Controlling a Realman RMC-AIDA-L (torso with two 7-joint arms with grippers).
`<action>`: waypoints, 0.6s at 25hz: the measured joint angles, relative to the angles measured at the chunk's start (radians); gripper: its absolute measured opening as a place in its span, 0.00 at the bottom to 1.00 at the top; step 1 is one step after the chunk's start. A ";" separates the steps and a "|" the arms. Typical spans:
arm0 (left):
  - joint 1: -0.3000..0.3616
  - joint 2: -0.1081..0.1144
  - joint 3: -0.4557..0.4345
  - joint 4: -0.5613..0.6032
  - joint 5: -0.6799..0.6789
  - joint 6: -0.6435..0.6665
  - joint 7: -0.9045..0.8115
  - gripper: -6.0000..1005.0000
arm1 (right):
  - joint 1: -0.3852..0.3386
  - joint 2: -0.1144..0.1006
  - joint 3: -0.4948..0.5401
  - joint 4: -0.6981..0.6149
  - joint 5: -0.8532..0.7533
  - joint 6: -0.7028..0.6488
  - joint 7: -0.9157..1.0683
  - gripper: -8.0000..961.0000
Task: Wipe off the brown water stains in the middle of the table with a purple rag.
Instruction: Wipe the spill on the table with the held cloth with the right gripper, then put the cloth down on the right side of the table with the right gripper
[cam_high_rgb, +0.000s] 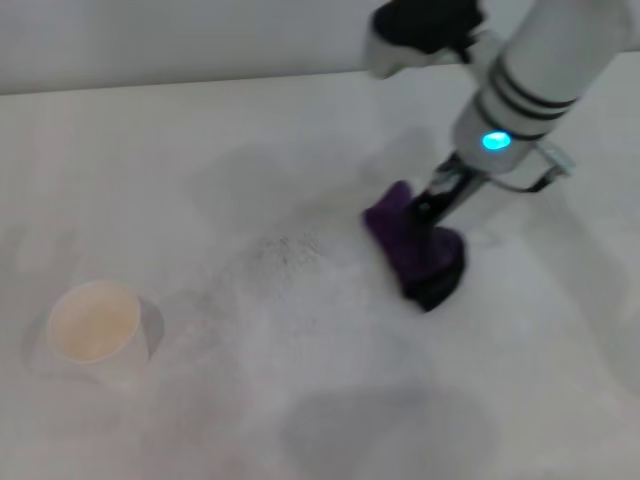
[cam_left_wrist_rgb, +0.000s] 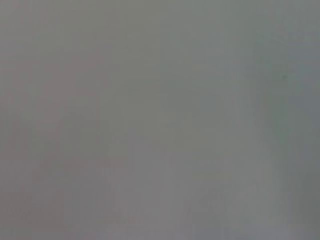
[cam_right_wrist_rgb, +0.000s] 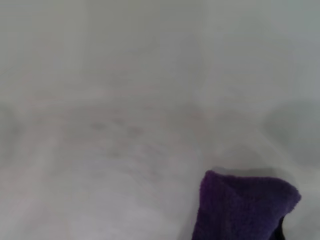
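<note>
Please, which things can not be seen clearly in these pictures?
- The brown water stains: no brown blot shows on the table in any view; perhaps under the purple rag.
- Right tool: in the head view its tips sink into the rag, so its grip is not clear.
- Left tool: no view shows it; the left wrist view shows only plain grey.
- Rag: cut off by the right wrist view's edge.
</note>
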 joint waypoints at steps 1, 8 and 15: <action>-0.002 0.000 -0.001 0.001 0.000 -0.006 0.000 0.87 | -0.007 -0.001 0.033 -0.001 -0.037 0.013 -0.004 0.09; -0.018 0.002 -0.008 0.002 -0.001 -0.015 -0.004 0.87 | -0.052 -0.007 0.222 0.007 -0.218 0.066 -0.035 0.09; -0.035 0.003 -0.009 0.003 0.003 -0.015 -0.004 0.87 | -0.084 -0.008 0.300 0.007 -0.254 0.067 -0.081 0.10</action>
